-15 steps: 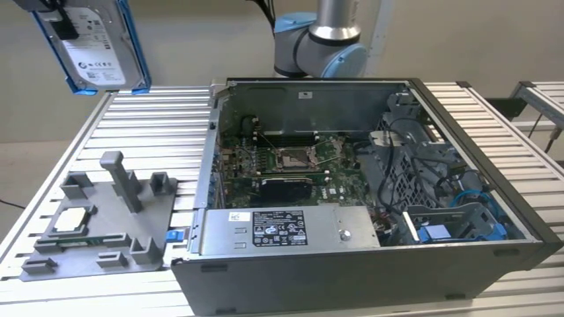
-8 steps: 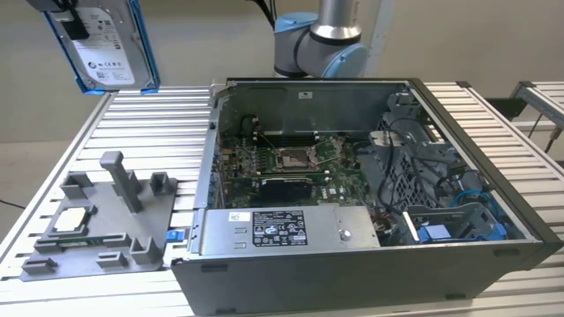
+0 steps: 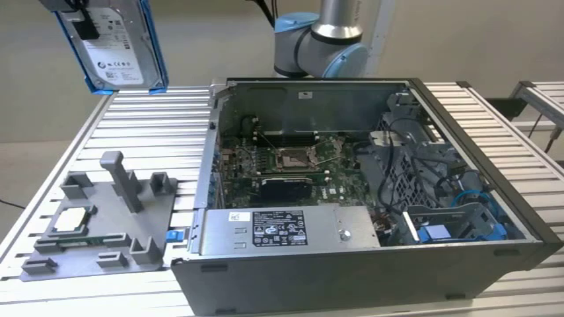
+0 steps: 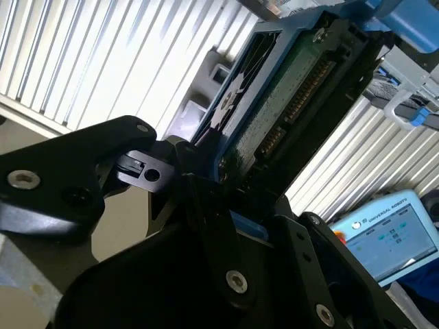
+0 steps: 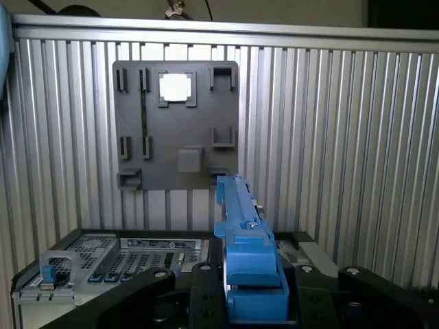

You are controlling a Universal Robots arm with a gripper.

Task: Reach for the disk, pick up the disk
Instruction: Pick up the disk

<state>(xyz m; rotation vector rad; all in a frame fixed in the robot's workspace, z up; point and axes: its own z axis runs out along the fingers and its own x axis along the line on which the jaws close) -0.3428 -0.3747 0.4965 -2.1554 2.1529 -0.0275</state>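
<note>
You're in a robotics lab or workshop: a slatted aluminium table (image 3: pixel 132 125) carries an opened computer case (image 3: pixel 352 277) and a grey parts fixture (image 3: pixel 105 218), a robot arm (image 3: pixel 321 46) rises beyond the case, and a touchscreen pendant (image 4: pixel 387 233) appears in the second wrist view.

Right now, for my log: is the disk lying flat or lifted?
Lifted: in the exterior view the disk hangs on edge above the slatted table; the first wrist view shows the gripper shut on it.

Disk (image 3: pixel 115 49) silver-grey, blue-edged, white-labelled w/ blk print.
</note>
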